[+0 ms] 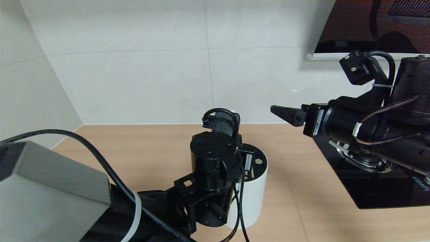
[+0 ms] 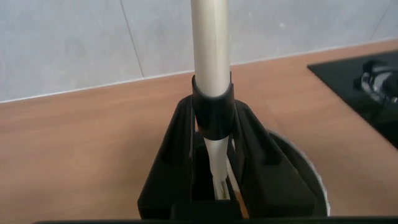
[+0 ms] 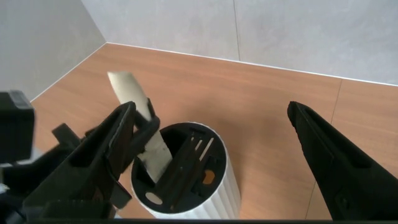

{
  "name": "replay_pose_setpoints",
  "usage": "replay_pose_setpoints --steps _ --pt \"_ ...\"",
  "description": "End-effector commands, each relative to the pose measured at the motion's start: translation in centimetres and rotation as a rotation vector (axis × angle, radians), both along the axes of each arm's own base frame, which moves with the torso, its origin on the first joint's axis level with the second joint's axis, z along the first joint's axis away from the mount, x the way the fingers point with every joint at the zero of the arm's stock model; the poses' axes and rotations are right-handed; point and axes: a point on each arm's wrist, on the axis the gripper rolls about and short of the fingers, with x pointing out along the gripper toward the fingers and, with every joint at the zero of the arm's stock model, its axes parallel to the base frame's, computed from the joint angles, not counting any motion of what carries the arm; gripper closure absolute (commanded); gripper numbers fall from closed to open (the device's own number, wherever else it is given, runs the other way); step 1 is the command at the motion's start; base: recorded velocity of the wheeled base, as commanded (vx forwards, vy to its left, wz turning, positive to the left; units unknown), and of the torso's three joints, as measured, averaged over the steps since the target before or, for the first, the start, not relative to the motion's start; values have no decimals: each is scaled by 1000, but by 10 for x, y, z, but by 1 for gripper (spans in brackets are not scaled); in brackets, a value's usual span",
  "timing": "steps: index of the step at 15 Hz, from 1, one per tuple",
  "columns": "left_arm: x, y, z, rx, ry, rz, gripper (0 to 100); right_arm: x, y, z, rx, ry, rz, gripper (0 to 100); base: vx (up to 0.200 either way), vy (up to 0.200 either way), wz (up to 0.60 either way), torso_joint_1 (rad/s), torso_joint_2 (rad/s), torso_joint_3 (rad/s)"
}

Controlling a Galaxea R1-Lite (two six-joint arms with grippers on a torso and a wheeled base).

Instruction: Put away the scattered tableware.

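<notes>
A white ribbed utensil holder [image 1: 250,198] with a slotted black top stands on the wooden counter [image 1: 151,151]. My left gripper [image 2: 214,118] is just above the holder [image 2: 305,177], shut on the black collar of a cream-handled utensil [image 2: 210,43]. The utensil [image 3: 134,93] leans with its lower end inside the holder [image 3: 214,196]; that end is hidden. My right gripper [image 1: 285,114] hangs to the right, higher up and apart from the holder. It [image 3: 211,109] is open wide with nothing between its fingers.
A black glass hob [image 1: 379,191] with a burner [image 2: 382,74] lies in the counter on the right, under my right arm. A dark range hood [image 1: 369,27] hangs above it. Tiled walls close the back and left. Bare counter lies left of the holder.
</notes>
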Motion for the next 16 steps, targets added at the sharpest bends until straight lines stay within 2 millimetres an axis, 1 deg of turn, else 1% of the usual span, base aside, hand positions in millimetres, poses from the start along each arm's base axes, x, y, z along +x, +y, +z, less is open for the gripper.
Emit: replay_pose_setpoints --steps 1,4,11,12,16 --pt "1 -2 -10 22 17 1 100 0 0 0 0 1 0 0 0 0 0 0 0 0" --pt "0 -3 -16 38 29 -4 100 0 0 -1 -1 2 0 0 0 0 0 0 0 0" --pt "-1 -3 -16 39 30 -5 100 0 0 -1 -3 1 0 0 0 0 0 0 0 0" --pt "-1 -3 -16 39 30 -5 0 0 0 -1 -1 2 0 0 0 0 0 0 0 0" --pt "-2 -2 -16 41 31 -5 0 0 0 -1 -3 2 0 0 0 0 0 0 0 0"
